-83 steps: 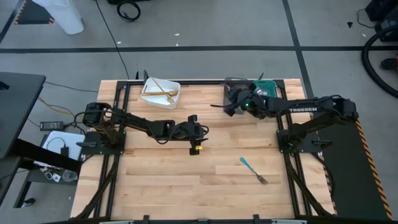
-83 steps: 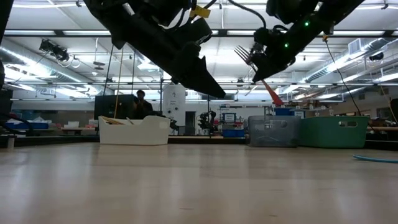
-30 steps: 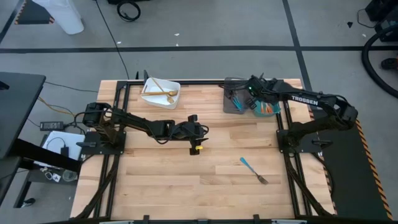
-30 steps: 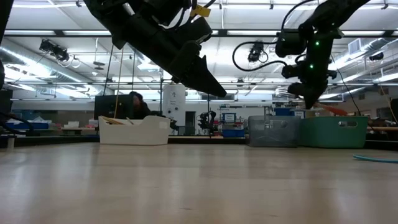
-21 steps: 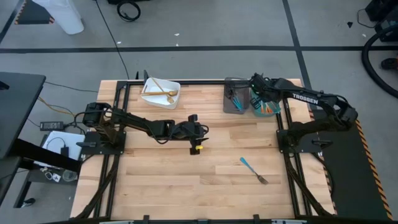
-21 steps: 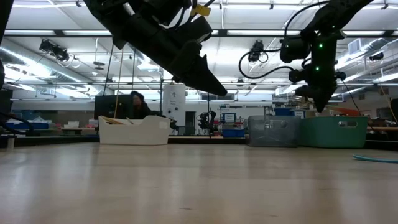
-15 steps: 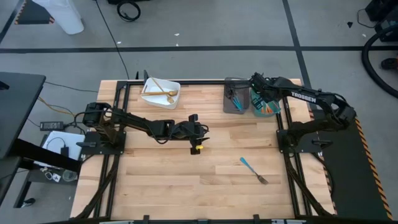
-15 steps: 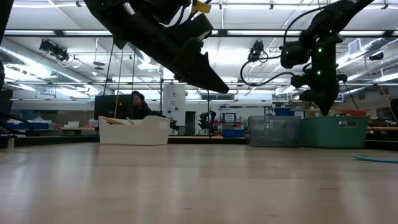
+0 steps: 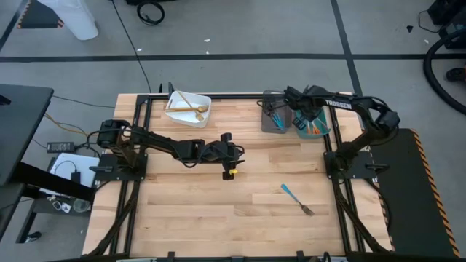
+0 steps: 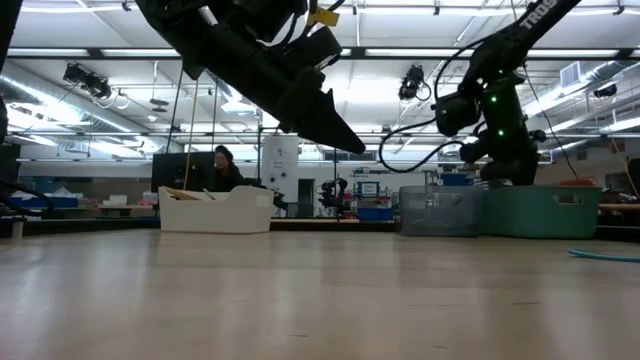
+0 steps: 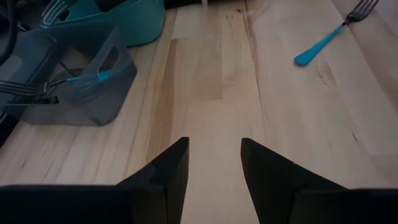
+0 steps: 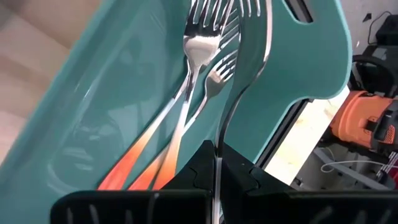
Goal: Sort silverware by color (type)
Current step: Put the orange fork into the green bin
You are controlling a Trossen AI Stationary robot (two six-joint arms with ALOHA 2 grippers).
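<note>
My right gripper (image 12: 217, 149) hangs over the teal bin (image 9: 326, 129) at the table's far right, slanting down into it. It is shut on a fork (image 12: 244, 43) with metal tines. Three orange-handled forks (image 12: 163, 155) lie inside that bin against its wall. My left gripper (image 11: 214, 163) hovers open over the bare middle of the table (image 9: 230, 166), holding nothing. A blue-handled fork (image 9: 296, 199) lies flat on the wood at the near right. The grey bin (image 9: 273, 124) holds blue-handled forks (image 11: 93, 78). The white bin (image 9: 175, 109) holds gold utensils (image 9: 191, 105). My right gripper pinches the fork's thin metal stem (image 12: 219, 134) between its two fingers. The fingers come from above, slanting down, and lie along the fork. The tines (image 12: 249, 9) point on past the fingertips into the teal bin. The fingers hide the handle. Whether the fork touches the bin I cannot tell.
The three bins stand in a row along the far edge: white (image 10: 215, 212) at left, grey (image 10: 440, 212) and teal (image 10: 540, 212) at right. Bare wood lies between my left gripper and the near edge. A person stands in the room beyond the table.
My right gripper has sunk toward the teal bin and tipped more steeply downward, carrying the fork down into the bin with it. It has stayed shut. My left gripper has kept still.
</note>
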